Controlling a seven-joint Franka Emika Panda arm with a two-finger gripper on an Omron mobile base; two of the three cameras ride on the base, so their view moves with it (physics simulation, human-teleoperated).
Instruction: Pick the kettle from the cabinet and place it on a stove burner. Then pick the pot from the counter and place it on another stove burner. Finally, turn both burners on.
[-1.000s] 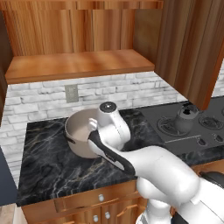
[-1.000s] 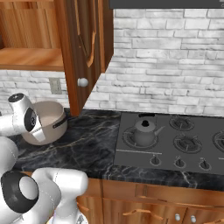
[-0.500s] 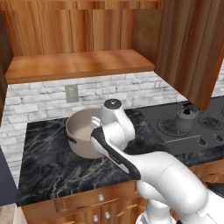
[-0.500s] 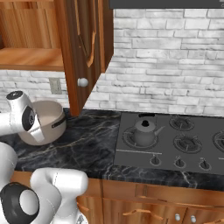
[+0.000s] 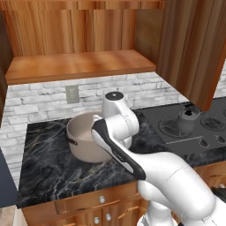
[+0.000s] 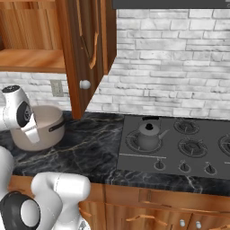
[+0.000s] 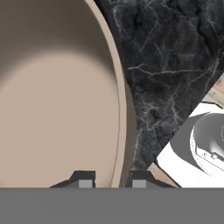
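Observation:
The beige pot (image 5: 84,143) (image 6: 45,130) stands on the black marble counter (image 5: 48,176) left of the stove. In the hand view my gripper (image 7: 112,181) is open astride the pot's wall, one fingertip inside its rim and the other outside. My white forearm hides the gripper in the left base view. The dark grey kettle (image 5: 187,119) (image 6: 149,134) sits upright on the front left stove burner (image 6: 134,143). The cabinet (image 5: 75,64) above the counter is open, and its shelf is bare.
The open cabinet door (image 6: 87,54) with its round silver knob (image 6: 84,84) hangs above the counter between pot and stove. Other burners (image 6: 192,146) lie to the kettle's right, with small knobs (image 6: 184,167) along the cooktop's front edge. A wall outlet (image 5: 72,93) sits behind the pot.
My wrist has edged slightly up and to the right while staying at the pot's rim. The pot has hardly shifted, and the kettle is unmoved.

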